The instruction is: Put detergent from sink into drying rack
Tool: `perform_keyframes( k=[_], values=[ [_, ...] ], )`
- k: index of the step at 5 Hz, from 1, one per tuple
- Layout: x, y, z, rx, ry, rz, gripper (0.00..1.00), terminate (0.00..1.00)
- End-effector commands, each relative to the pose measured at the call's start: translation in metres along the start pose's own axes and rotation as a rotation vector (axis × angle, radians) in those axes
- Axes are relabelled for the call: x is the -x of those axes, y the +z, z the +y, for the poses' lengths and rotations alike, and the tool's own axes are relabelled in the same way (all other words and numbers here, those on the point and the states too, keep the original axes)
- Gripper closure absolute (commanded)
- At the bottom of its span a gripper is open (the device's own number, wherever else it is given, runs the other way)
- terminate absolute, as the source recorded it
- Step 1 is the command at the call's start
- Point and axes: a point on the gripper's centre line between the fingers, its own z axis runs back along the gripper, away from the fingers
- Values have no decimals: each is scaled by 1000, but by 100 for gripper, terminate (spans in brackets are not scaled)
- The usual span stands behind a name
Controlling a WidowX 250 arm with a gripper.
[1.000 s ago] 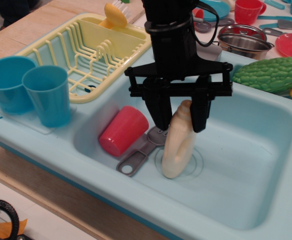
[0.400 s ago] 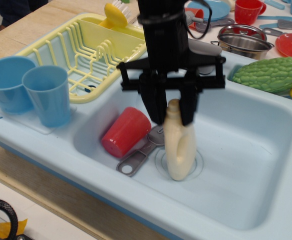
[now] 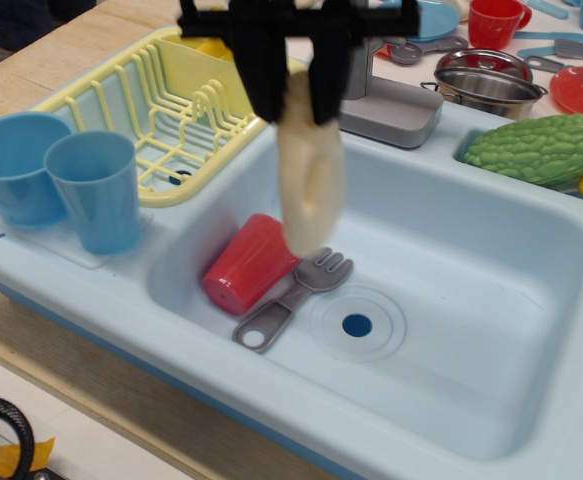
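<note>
one black pincer [image 3: 292,100] hangs at the 12 o'clock edge of our view, its two fingers [image 3: 263,85] closed against the top of the detergent [image 3: 309,180], so we see the cream bottle gripped by its upper part and dangling clear of the basin floor, a little blurred and slightly tilted. it is above the sink [image 3: 491,290], over the basin's 10 o'clock corner, with the drying rack [image 3: 161,100] just beyond it toward 10 o'clock. the bottle's lower end is in the air just above the red cup [image 3: 249,262], which lies on its side on the sink floor at about 10 o'clock of the drain hole [image 3: 357,324]. a grey fork [image 3: 291,298] lies flat beside the cup, its tines pointing toward 1 o'clock, its looped handle toward 7 o'clock. the drain is uncovered. we see two blue cups [image 3: 66,180] upright on the sink's ledge at 9 o'clock, touching each other. the grey faucet base [image 3: 391,108] sits on the far rim at 12 o'clock. a bumpy green vegetable [image 3: 541,148] rests at 2 o'clock, with a steel pot [image 3: 489,85] and red dishes behind it on the surface [image 3: 31,75].
</note>
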Motion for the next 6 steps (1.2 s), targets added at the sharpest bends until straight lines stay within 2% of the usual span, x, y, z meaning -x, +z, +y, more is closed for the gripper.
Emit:
perform_keyframes(
  k=[1,2,3,4,5,6],
  values=[
    [-29,29,36,-11,-9,-84,100,0],
    [-45,40,59,-25,-22,-103,100,0],
    [-57,42,84,11,-60,-160,100,0],
    [-67,37,96,53,-110,-180,100,0],
    [-67,37,96,53,-110,-180,0,0],
    [-67,37,96,53,-110,-180,0,0]
  ],
)
